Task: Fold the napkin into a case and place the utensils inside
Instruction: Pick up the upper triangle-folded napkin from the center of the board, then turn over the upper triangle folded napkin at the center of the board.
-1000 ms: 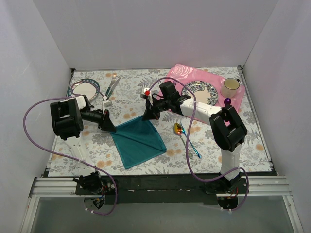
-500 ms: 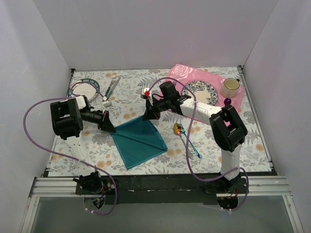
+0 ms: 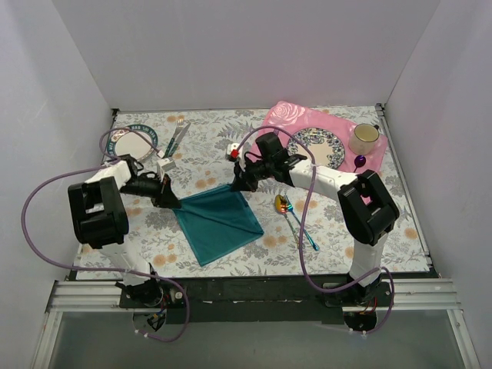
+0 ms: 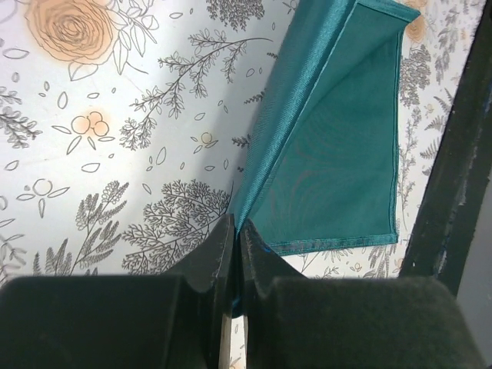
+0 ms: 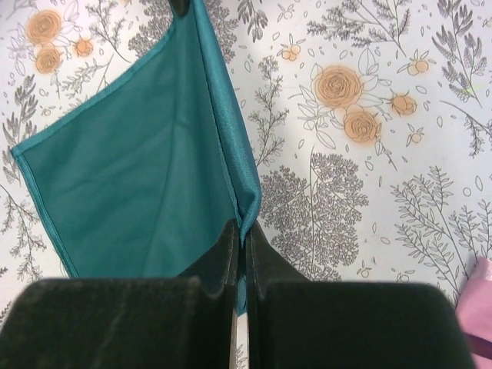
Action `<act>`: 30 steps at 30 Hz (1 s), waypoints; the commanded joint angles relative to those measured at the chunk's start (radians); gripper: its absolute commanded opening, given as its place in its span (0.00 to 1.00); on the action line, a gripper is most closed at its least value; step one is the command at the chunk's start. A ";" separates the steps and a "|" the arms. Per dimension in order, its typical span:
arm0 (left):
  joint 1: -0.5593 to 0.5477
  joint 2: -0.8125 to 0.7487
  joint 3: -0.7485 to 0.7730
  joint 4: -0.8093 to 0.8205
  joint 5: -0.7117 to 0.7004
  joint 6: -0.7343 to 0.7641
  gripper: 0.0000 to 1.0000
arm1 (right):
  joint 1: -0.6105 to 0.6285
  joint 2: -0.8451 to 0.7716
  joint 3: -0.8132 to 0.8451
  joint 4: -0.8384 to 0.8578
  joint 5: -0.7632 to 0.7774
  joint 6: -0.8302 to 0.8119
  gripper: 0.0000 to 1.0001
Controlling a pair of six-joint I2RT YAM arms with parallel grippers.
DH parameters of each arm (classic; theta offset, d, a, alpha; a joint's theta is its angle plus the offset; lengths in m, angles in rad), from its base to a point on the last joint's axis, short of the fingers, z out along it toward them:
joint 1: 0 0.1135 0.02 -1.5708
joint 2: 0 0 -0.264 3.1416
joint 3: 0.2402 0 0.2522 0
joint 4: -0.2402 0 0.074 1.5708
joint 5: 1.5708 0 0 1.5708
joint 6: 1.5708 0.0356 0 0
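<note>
The dark teal napkin [image 3: 219, 223] lies spread out on the floral tablecloth at mid-table, its back edge held up by both grippers. My left gripper [image 3: 171, 201] is shut on its left corner, with cloth pinched between the jaws in the left wrist view [image 4: 235, 231]. My right gripper [image 3: 235, 183] is shut on its far corner, seen in the right wrist view [image 5: 244, 234]. The napkin also shows in both wrist views [image 4: 338, 146] [image 5: 131, 177]. The two iridescent utensils [image 3: 294, 217] lie right of the napkin, a gold-pink spoon bowl [image 3: 283, 204] and a blue-green handle [image 3: 306, 234].
A pink rose placemat [image 3: 323, 123] at back right carries a patterned plate [image 3: 317, 146], a cup [image 3: 365, 137] and a purple utensil [image 3: 360, 161]. A plate [image 3: 132, 141] and a green-handled fork and knife [image 3: 175, 138] lie at back left.
Both grippers stay shut on the napkin's corners. The left arm has swung its elbow lower and the right arm has shifted slightly. The napkin's held edge has barely moved.
</note>
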 commanded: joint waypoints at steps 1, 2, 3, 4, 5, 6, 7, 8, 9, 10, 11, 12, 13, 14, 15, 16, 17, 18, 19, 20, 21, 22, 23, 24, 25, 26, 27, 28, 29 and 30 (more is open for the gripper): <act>0.003 -0.135 -0.049 0.176 -0.053 -0.108 0.00 | -0.005 -0.064 -0.034 0.040 0.067 -0.034 0.01; 0.004 -0.146 -0.054 0.183 -0.055 -0.110 0.00 | -0.005 -0.063 -0.034 0.040 0.070 -0.034 0.01; 0.003 -0.158 -0.056 0.185 -0.059 -0.110 0.00 | -0.005 -0.066 -0.038 0.072 0.077 -0.031 0.01; 0.001 -0.167 -0.065 0.185 -0.061 -0.112 0.00 | -0.005 -0.072 -0.043 0.083 0.083 -0.029 0.01; 0.003 -0.177 -0.072 0.197 -0.064 -0.112 0.00 | -0.005 -0.077 -0.049 0.095 0.090 -0.028 0.01; 0.001 -0.207 -0.082 0.211 -0.067 -0.118 0.00 | -0.005 -0.081 -0.052 0.106 0.099 -0.029 0.01; 0.000 -0.223 -0.092 0.232 -0.072 -0.129 0.00 | -0.004 -0.086 -0.055 0.122 0.105 -0.034 0.01; -0.004 -0.241 -0.108 0.278 -0.084 -0.159 0.00 | -0.005 -0.089 -0.055 0.133 0.111 -0.037 0.01; -0.007 -0.253 -0.112 0.307 -0.093 -0.176 0.00 | -0.005 -0.089 -0.054 0.139 0.126 -0.043 0.01; -0.013 -0.273 -0.114 0.341 -0.105 -0.205 0.00 | -0.007 -0.089 -0.043 0.155 0.140 -0.063 0.01; -0.017 -0.279 -0.108 0.413 -0.113 -0.254 0.00 | -0.010 -0.086 -0.034 0.165 0.152 -0.074 0.01; -0.020 -0.281 -0.100 0.456 -0.139 -0.289 0.00 | -0.013 -0.081 -0.021 0.179 0.181 -0.088 0.01; -0.030 -0.275 -0.083 0.496 -0.157 -0.314 0.00 | -0.027 -0.066 0.011 0.192 0.197 -0.101 0.01; -0.036 -0.267 -0.041 0.565 -0.173 -0.335 0.00 | -0.036 -0.054 0.040 0.214 0.212 -0.127 0.01; -0.036 -0.258 -0.004 0.597 -0.202 -0.380 0.00 | -0.047 -0.043 0.067 0.227 0.237 -0.138 0.01; -0.040 -0.250 0.031 0.631 -0.219 -0.409 0.00 | -0.067 -0.020 0.097 0.242 0.248 -0.146 0.01; -0.040 -0.235 0.070 0.693 -0.233 -0.435 0.00 | -0.076 -0.012 0.167 0.270 0.258 -0.164 0.01; -0.039 -0.227 0.154 0.715 -0.253 -0.479 0.00 | -0.084 0.005 0.198 0.282 0.278 -0.172 0.01; -0.040 -0.227 0.182 0.740 -0.262 -0.492 0.00 | -0.096 0.009 0.233 0.296 0.289 -0.180 0.01; -0.040 -0.244 0.202 0.804 -0.268 -0.498 0.00 | -0.100 0.011 0.279 0.311 0.297 -0.189 0.01; -0.040 -0.255 0.213 0.835 -0.268 -0.498 0.00 | -0.102 0.006 0.290 0.352 0.309 -0.219 0.01; -0.040 -0.272 0.207 0.863 -0.264 -0.474 0.00 | -0.104 -0.004 0.286 0.389 0.314 -0.235 0.01; -0.040 -0.288 0.194 0.913 -0.263 -0.460 0.00 | -0.104 -0.015 0.273 0.426 0.317 -0.249 0.01; -0.040 -0.333 0.172 0.950 -0.262 -0.449 0.00 | -0.104 -0.044 0.211 0.519 0.321 -0.284 0.01; -0.040 -0.353 0.100 0.988 -0.256 -0.419 0.00 | -0.101 -0.060 0.172 0.569 0.320 -0.304 0.01; -0.042 -0.371 0.066 1.027 -0.250 -0.391 0.00 | -0.100 -0.069 0.123 0.609 0.320 -0.327 0.01; -0.045 -0.400 0.023 1.038 -0.248 -0.368 0.00 | -0.094 -0.083 0.041 0.647 0.323 -0.348 0.01; -0.056 -0.414 -0.066 1.091 -0.251 -0.319 0.00 | -0.081 -0.086 -0.016 0.705 0.323 -0.417 0.01; -0.062 -0.433 -0.126 1.122 -0.263 -0.299 0.00 | -0.074 -0.090 -0.071 0.756 0.311 -0.454 0.01; -0.069 -0.446 -0.179 1.154 -0.267 -0.279 0.00 | -0.065 -0.093 -0.130 0.806 0.303 -0.486 0.01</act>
